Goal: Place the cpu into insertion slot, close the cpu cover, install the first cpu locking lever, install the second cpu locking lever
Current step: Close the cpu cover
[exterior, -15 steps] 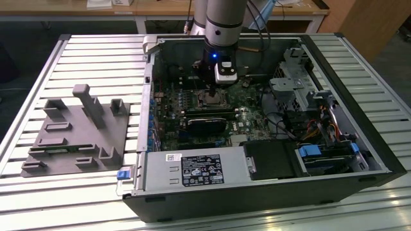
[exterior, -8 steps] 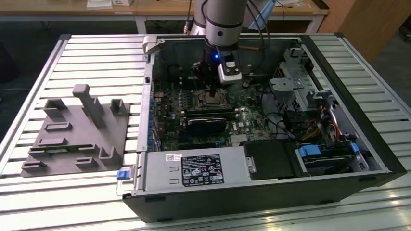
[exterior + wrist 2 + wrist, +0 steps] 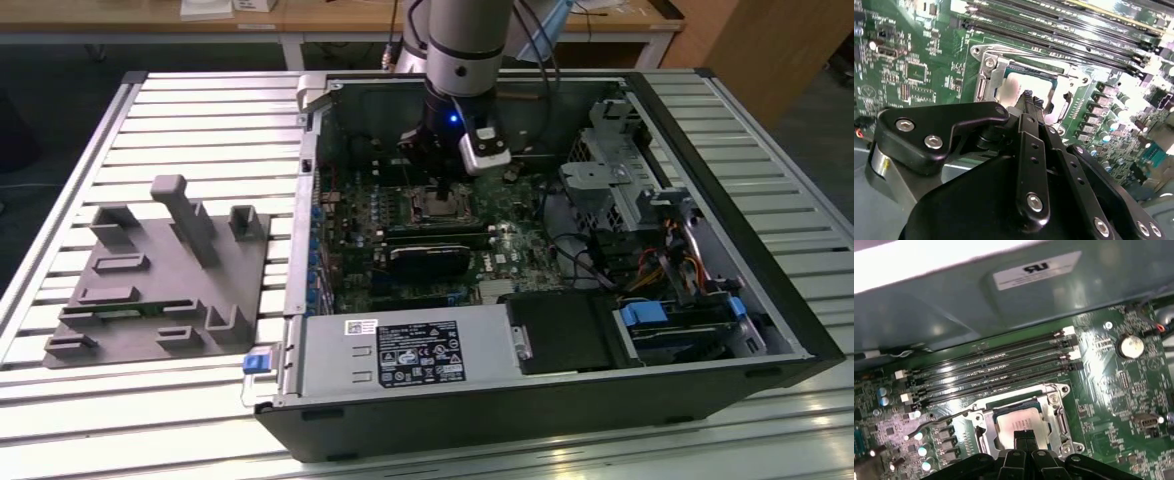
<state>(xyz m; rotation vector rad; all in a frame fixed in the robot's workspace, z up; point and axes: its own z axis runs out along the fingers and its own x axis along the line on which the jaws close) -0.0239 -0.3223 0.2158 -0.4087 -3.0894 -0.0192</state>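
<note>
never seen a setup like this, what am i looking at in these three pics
A robot arm reaches into an open computer case lying on a slatted metal table; a camera off the arm took that picture. A grey holder with posts sits at the exterior view's left. The other two pictures come from cameras riding near the arm's wrist, looking past the black end effector. It is shut, holding nothing, right at the cpu, a silvery square chip lying flat on the green board. The cpu cover, a metal frame, lies around the chip.
</note>
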